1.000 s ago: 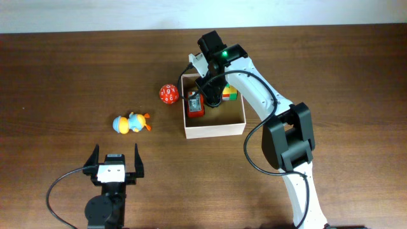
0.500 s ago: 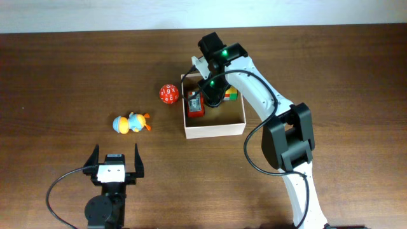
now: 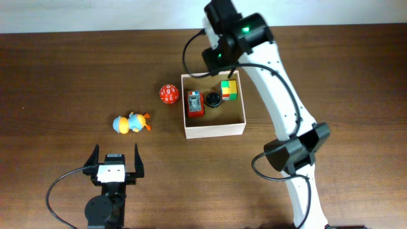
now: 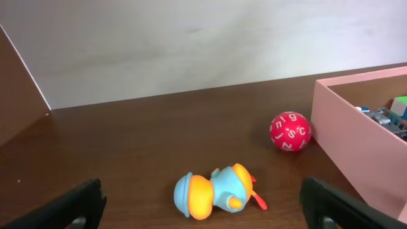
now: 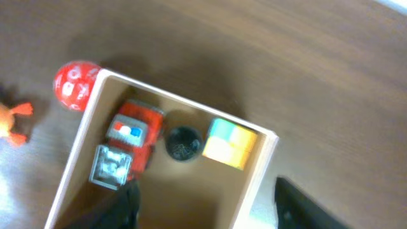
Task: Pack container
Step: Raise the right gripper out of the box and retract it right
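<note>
**A:** Step in hand?
**B:** Judged as a gap between items. The right gripper [image 5: 205, 191] is seen raised above the far edge of the container [image 3: 214, 130], jaws spread, nothing held. The left gripper [image 3: 116, 154] is parked at the near left, jaws fully wide, empty.
**A:** Container located where?
**B:** Right of centre on the table [image 3: 63, 76], towards the far side. A red truck [image 3: 194, 104], a black disc [image 3: 212, 99] and a coloured cube [image 3: 229, 90] are lying inside.
**A:** What is left out?
**B:** A red ball [image 3: 168, 94] just beside the left wall, and a blue-and-orange toy [image 3: 131, 123] further left and nearer.
**A:** Next move?
**B:** The ball is probably to be fetched. The right gripper would need to be lowered left of the wall, with the jaws wide around the ball. Rolling is judged a risk.
</note>
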